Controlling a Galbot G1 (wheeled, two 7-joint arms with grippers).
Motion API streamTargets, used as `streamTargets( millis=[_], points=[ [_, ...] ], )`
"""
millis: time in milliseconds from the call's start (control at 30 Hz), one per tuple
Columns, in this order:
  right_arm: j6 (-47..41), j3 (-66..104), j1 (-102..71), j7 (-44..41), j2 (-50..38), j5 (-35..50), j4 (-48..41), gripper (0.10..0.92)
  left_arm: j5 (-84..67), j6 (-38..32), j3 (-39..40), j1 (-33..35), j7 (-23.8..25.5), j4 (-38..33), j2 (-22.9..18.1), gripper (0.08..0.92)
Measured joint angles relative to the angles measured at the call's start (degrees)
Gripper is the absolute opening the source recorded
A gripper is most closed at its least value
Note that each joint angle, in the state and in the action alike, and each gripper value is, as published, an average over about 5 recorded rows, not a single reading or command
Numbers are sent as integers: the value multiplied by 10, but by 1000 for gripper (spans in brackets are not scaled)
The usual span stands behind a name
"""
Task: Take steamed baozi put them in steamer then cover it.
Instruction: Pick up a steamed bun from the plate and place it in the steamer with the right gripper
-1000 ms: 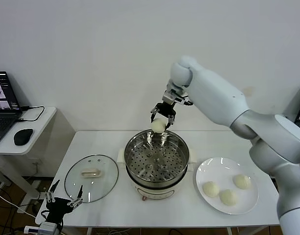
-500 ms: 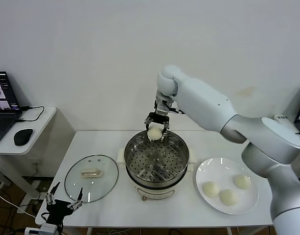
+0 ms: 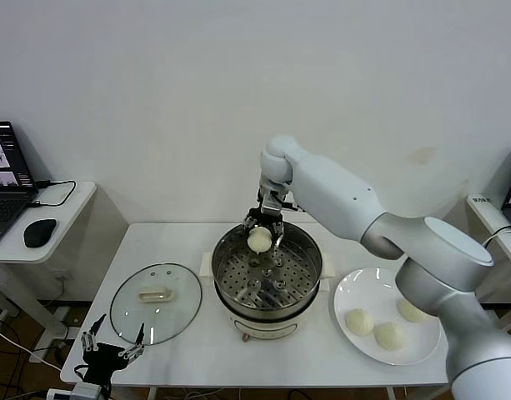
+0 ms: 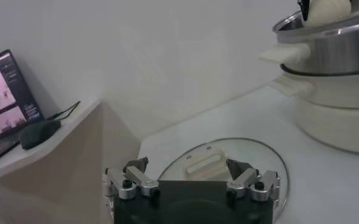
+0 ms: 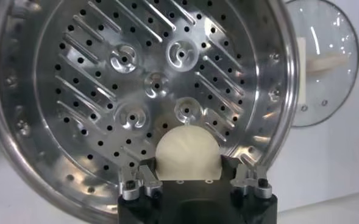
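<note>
Since a second ago, the right gripper [image 3: 263, 233] is coming down and a little toward the robot's left, bringing a bun [image 3: 259, 241] from above the back rim into the steamer [image 3: 309, 267]. Its fingers are pinching the bun from two sides, closed partway around it. The bun is hanging just over the holed bottom at the back of the steamer, not resting on it yet.

The bun is looking soft, light and easy to squash, so a gentle hold on its round sides is best. A hard squeeze could dent it.

The steamer is holding nothing else right now. The plate [image 3: 348, 290] near the robot's right side is holding three more buns [image 3: 359, 321]. The lid [image 3: 126, 308] is lying flat on the table beside the steamer, handle up. It is glass, so it could break, and the handle is the place to grab it.

The left gripper [image 3: 112, 351] is waiting low by the table's front edge near the lid, fingers spread wide, holding nothing.
</note>
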Motion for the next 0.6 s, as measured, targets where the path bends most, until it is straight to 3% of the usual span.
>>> streamTargets(
  millis=[433, 600],
  points=[
    [-1, 7, -14, 28, 14, -32, -28, 667, -1, 0, 1, -8, 1, 7, 1, 823],
    [-10, 7, -11, 30, 10, -29, -27, 768, -1, 1, 3, -11, 3, 8, 1, 823]
  ],
)
